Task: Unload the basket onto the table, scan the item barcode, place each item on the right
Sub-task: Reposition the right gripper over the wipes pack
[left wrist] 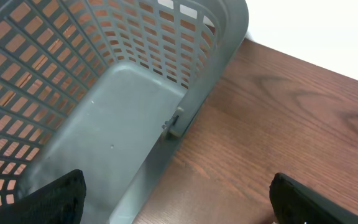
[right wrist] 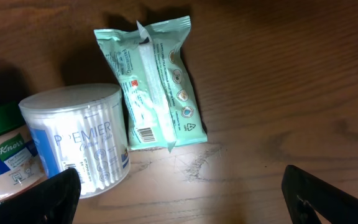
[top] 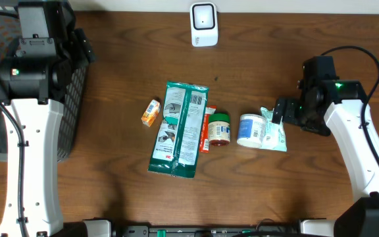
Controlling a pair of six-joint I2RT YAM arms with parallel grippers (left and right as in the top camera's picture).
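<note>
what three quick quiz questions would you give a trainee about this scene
1. True or false: the right gripper is shut on the wipes.
2. Which item lies nearest the right gripper? A. wipes B. orange box C. big green pack
3. Fill in: the left gripper hangs above the ___.

Key
1. False: it is open and holds nothing.
2. A
3. basket
</note>
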